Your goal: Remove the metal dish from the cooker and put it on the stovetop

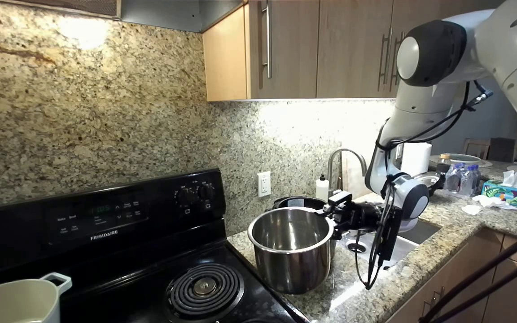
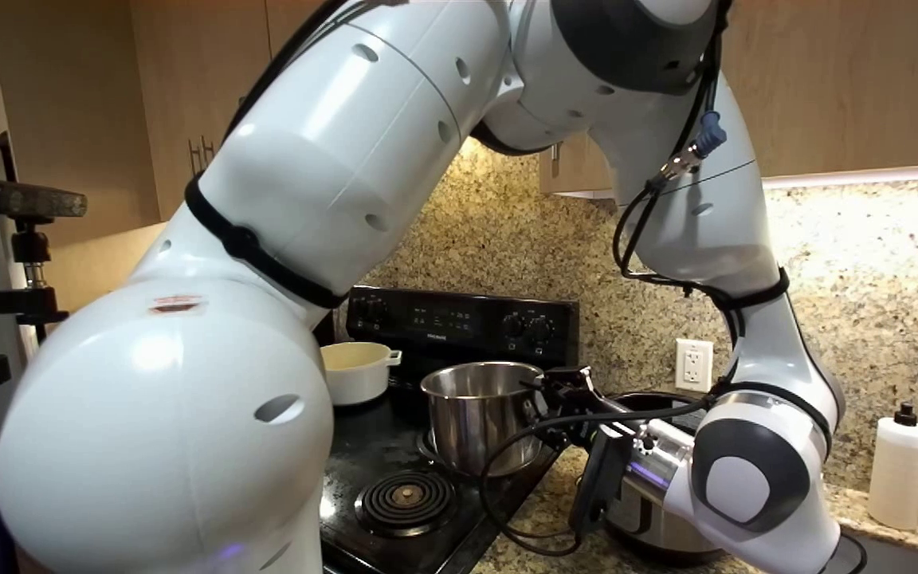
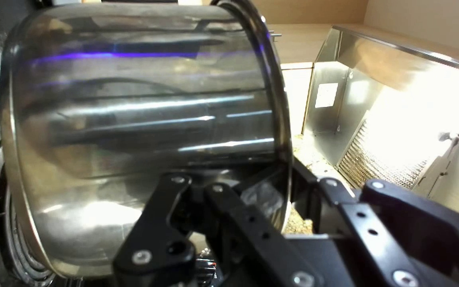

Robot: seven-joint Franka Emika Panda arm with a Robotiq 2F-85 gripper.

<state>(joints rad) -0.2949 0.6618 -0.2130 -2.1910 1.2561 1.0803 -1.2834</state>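
The shiny steel metal dish is upright, near the stovetop's edge beside the counter; it also shows in an exterior view and fills much of the wrist view. My gripper is shut on its rim, one finger inside and one outside, also seen in the wrist view. The dish appears held above the surface; its exact height is unclear. The cooker stands on the counter beside the stovetop, partly hidden by the arm; its black rim shows behind the dish. The black stovetop has coil burners.
A cream-white handled pot stands on the stovetop, also in an exterior view. A coil burner lies beside the dish; another burner is nearer the front. The back panel rises behind. A sink and soap bottle are farther along the counter.
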